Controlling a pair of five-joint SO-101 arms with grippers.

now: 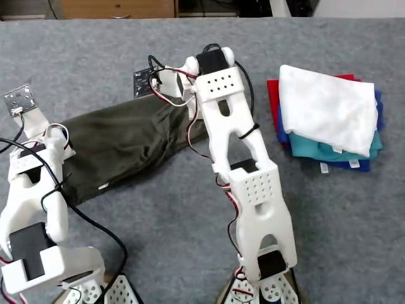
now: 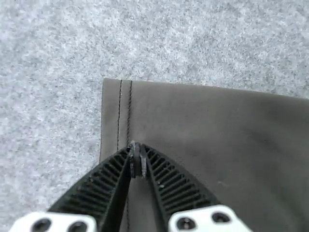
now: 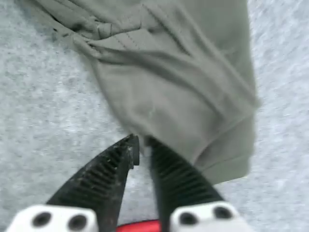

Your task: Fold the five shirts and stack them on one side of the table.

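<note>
Left wrist view: left pincer [image 2: 136,162] shut and empty over the olive shirt [image 2: 207,130] at its hem; right pincer [image 3: 141,145] slightly parted beside the crumpled other end.

The bench [image 1: 354,240] is covered in grey, felt-like carpet. Beyond its far edge, toward the far left corner, stands a wooden drawer front [image 1: 120,7]. Dark objects [image 1: 253,6], too dim to identify, sit past the middle.
</note>
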